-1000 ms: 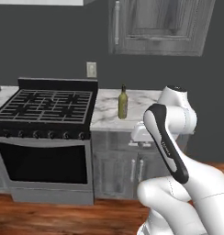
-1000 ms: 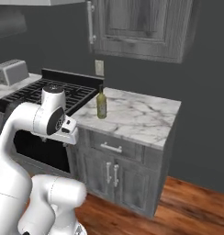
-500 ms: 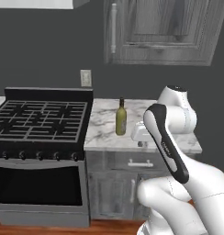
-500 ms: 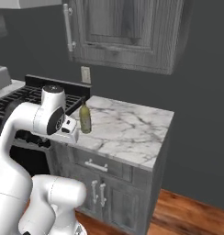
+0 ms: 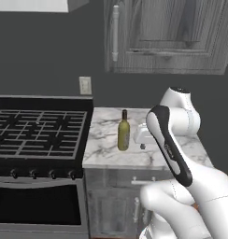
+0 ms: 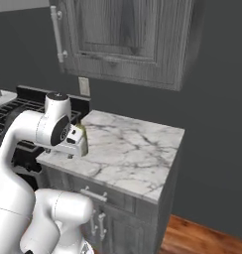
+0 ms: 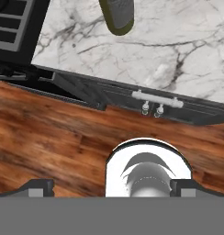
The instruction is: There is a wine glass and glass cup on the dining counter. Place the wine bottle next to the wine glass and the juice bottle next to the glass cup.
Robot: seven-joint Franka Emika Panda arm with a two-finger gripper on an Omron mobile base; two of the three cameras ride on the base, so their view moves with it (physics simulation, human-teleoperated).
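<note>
The wine bottle (image 5: 123, 133), slim and olive-yellow with a dark cap, stands upright on the small marble-topped cabinet (image 5: 106, 151) just right of the stove. My gripper (image 5: 142, 138) hangs to the bottle's right, in front of the cabinet's edge, open with nothing between its fingers. In the right base view the hand (image 6: 76, 144) covers most of the bottle (image 6: 82, 130). In the hand view the bottle's lower body (image 7: 117, 16) sits at the top edge, well beyond the gripper (image 7: 111, 187). The wine glass, glass cup, juice bottle and dining counter are out of view.
A black gas stove (image 5: 41, 130) adjoins the cabinet on the left. A grey wall cabinet (image 5: 167, 37) hangs above, and an outlet (image 5: 85, 85) is on the dark wall. The cabinet's drawer handle (image 7: 157, 99) and the wooden floor (image 6: 202, 238) lie below.
The whole picture has shifted: the base has driven closer to the marble-topped cabinet, so the wine bottle and stove look larger. The arm keeps the same pose.
</note>
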